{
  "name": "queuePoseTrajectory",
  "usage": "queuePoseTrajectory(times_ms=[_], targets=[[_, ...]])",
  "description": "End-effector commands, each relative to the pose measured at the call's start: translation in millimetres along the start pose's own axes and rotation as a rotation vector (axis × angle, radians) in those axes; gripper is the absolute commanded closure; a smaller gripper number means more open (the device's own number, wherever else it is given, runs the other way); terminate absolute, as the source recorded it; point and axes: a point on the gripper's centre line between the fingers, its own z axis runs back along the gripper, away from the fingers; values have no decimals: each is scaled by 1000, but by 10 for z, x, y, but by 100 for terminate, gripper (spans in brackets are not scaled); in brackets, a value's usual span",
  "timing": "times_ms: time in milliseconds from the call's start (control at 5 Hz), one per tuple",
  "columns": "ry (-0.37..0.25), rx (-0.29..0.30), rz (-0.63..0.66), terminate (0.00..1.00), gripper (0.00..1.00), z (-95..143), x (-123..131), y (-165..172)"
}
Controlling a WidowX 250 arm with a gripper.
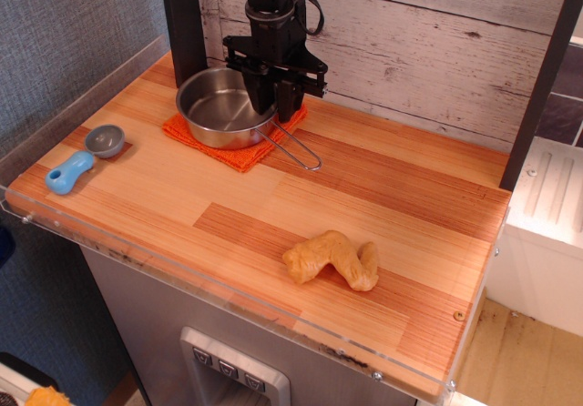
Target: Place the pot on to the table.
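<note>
Striped wooden surface point(364, 197) against a pale plank wall, my hand point(276, 106) at the pot point(223, 106).

My fingers are drawn close together over the pot's right rim, pinching it, one inside and one outside. That pot sits on an orange cloth point(239, 147) at the back left, its wire handle point(296, 149) lying out to the right. A grey scoop point(84, 158) with a blue handle lies near the left edge; a tan lump point(332, 260) rests toward the front. I can read no writing or labels anywhere.
</note>
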Motion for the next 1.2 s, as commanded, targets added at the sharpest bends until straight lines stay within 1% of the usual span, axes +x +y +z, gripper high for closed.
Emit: queuePoseTrajectory(times_ms=[0,200,400,600,800,1000], targets=[[-69,-32,20,0,100,238,107,27],[-123,-55,71,0,100,449,160,34],[-184,17,176,0,100,811,177,-46],[-199,41,270,0,100,984,165,-406],[-170,58,269,0,100,966,137,-846],[-162,79,246,0,100,897,50,-1231]])
